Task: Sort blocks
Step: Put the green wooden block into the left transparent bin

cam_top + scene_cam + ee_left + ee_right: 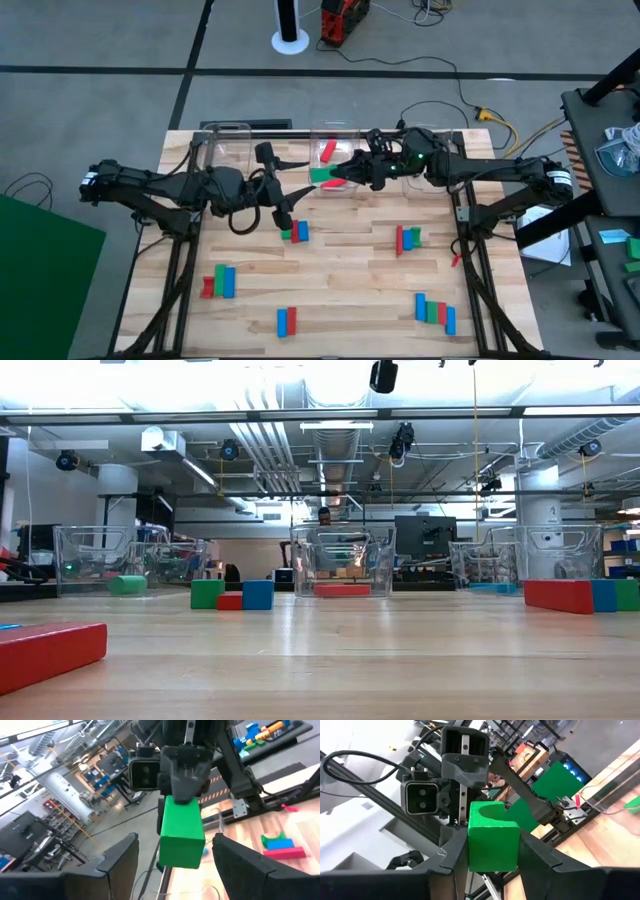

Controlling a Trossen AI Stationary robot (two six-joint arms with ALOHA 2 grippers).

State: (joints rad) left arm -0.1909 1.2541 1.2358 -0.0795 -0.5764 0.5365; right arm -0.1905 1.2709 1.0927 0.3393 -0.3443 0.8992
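Gripping green block (493,837), right fingers (451,851)

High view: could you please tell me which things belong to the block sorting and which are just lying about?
Job in hand:
- green block, held by the right gripper
- open left gripper, facing it
- loose blocks on the table
- red block in the middle bin
- clear bins

Lying about:
- red box on the floor
- white stand base
- cables

The right gripper (182,817) is gripping a green block (181,833) end-on, between the left gripper's open fingers (120,862) — blue and red blocks (281,846) are lying on the bench (300,827).
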